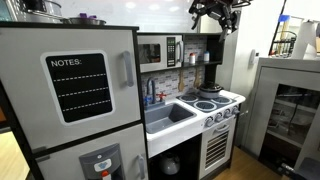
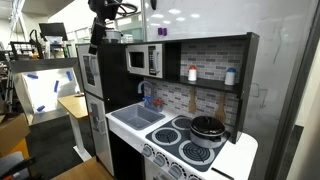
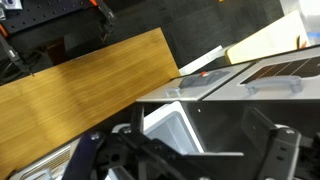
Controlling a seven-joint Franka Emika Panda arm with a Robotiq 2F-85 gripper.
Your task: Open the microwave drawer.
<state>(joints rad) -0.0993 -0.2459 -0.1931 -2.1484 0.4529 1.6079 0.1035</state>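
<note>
The toy kitchen's microwave (image 1: 152, 53) sits in the upper cabinet, with a dark window, a vertical handle (image 1: 172, 52) and its door shut. It also shows in an exterior view (image 2: 140, 60). My gripper (image 1: 213, 12) hangs high above the kitchen top, above and apart from the microwave, and shows in an exterior view (image 2: 103, 12) too. In the wrist view my gripper (image 3: 190, 152) is open and empty, with its fingers spread wide. It looks down on a brown wooden surface. The microwave front is not visible there.
A grey fridge with a "NOTES" chalkboard (image 1: 80, 85) stands beside the microwave. Below are the sink (image 1: 170, 115), faucet, stove with a black pot (image 2: 207, 128) and oven (image 1: 215, 150). A shelf holds bottles (image 2: 192, 74). A glass-fronted cabinet (image 1: 290, 100) stands nearby.
</note>
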